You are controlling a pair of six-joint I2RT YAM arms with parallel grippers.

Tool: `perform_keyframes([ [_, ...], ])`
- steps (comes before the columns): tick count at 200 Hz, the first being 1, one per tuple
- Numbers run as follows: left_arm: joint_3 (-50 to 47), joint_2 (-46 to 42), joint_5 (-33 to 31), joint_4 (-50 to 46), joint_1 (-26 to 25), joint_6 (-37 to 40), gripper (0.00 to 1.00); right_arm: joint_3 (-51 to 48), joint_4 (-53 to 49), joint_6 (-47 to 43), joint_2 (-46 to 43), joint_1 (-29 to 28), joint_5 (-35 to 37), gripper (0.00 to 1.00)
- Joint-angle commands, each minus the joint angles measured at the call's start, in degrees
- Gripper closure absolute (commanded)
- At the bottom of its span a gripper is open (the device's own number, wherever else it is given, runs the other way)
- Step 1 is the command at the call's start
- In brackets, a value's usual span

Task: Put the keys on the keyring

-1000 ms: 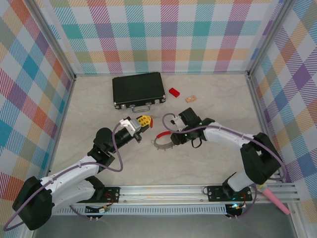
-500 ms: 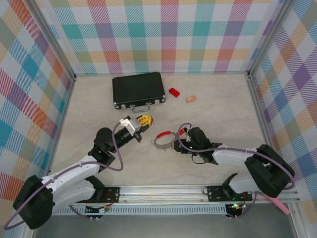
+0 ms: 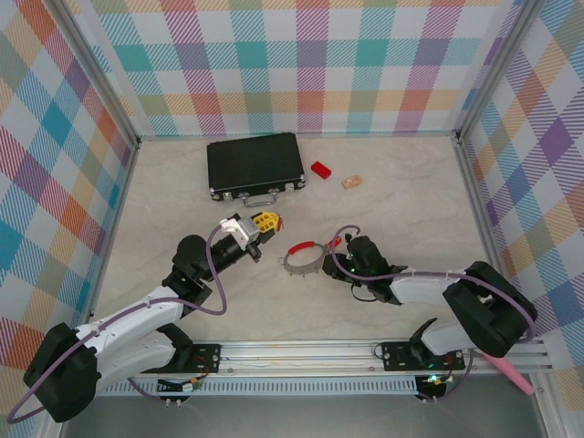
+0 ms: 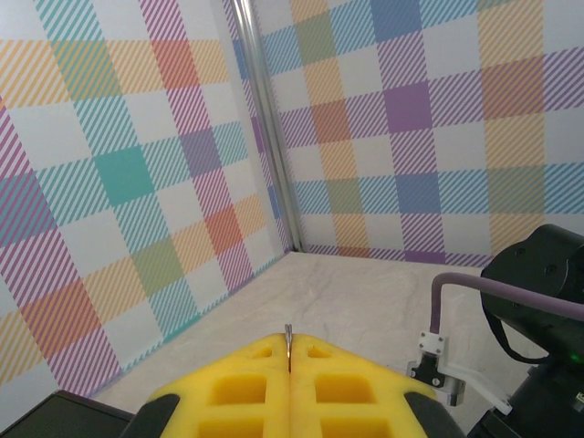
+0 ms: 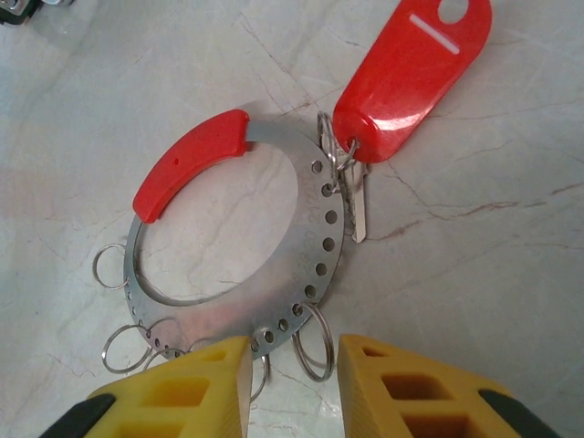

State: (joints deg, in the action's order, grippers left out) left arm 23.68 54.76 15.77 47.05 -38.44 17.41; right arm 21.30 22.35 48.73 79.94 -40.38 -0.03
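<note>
No text, number or brand can be read; the red plastic key tag (image 5: 411, 78) ahead of the right gripper (image 5: 292, 370) carries a plain white stripe.

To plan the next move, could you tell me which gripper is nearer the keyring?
Right. The right gripper is at the keyring's right rim; the left gripper is off to its left, apart.

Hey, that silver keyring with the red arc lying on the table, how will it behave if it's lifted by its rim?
The keyring looks like flat sheet metal, so probably stiff and light. Lying flush on the smooth table, it may slide rather than lift. Its loose loops and red-tagged key would likely dangle.
</note>
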Motion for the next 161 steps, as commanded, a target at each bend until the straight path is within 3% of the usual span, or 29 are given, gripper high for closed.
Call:
perform_keyframes([
  [1, -0.82, -1.36, 0.27, 2.08, 0.12, -0.61, 1.0, -0.82, 3.21, 2.18, 1.94, -0.13, -0.91, 0.72],
  [105, -0.92, -1.48, 0.33, 2.11, 0.12, -0.61, 1.0, -0.57, 2.74, 2.93, 3.59, -1.46, -0.93, 0.8],
  [161, -0.9, -1.67, 0.22, 2.0, 0.12, -0.53, 1.0, -1.15, 1.61, 5.33, 2.67, -2.09, 0.02, 0.76],
])
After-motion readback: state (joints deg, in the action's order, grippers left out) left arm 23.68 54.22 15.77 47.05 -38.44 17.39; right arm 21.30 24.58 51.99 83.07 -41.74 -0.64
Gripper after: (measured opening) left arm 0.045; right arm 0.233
